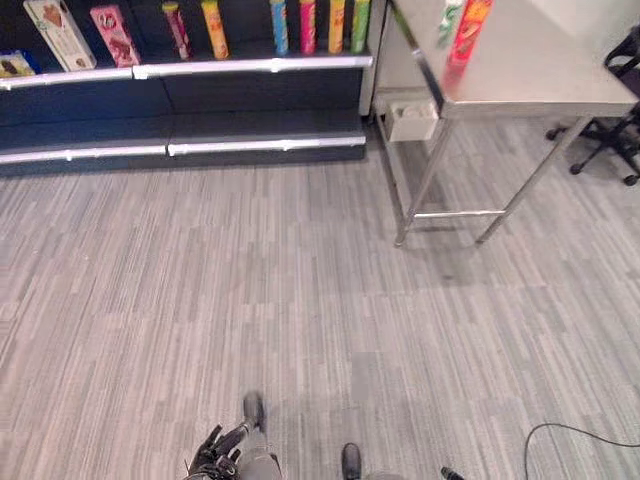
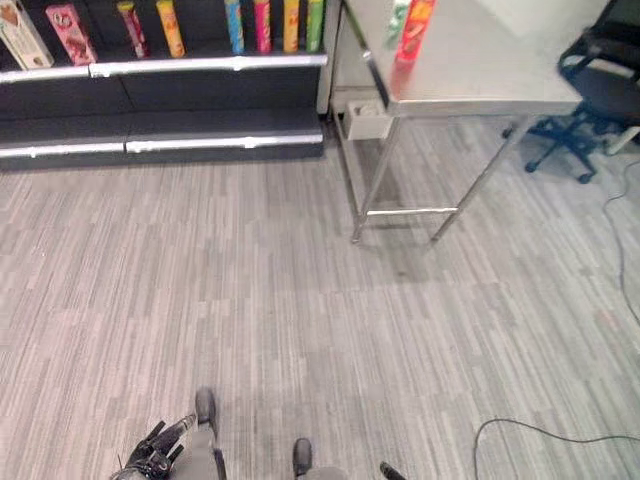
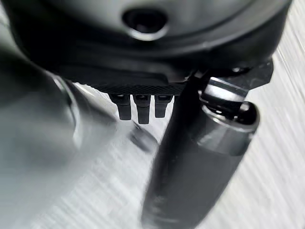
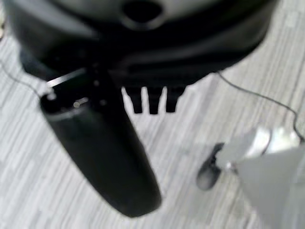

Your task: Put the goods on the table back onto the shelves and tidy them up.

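Observation:
A red tube can and a green tube can stand on the steel table at the far right. Left of the table runs a dark shelf unit. Its upper board carries several coloured tube cans and, further left, boxes. My left hand hangs low over the carpet, far from both, with its fingers relaxed and nothing in it. In the right wrist view my right hand also hangs over the carpet, its thumb and fingers straight and holding nothing.
A white box sits under the table by its legs. A black office chair stands at the far right. A lower shelf board runs near the floor. Grey carpet lies between me and the shelves.

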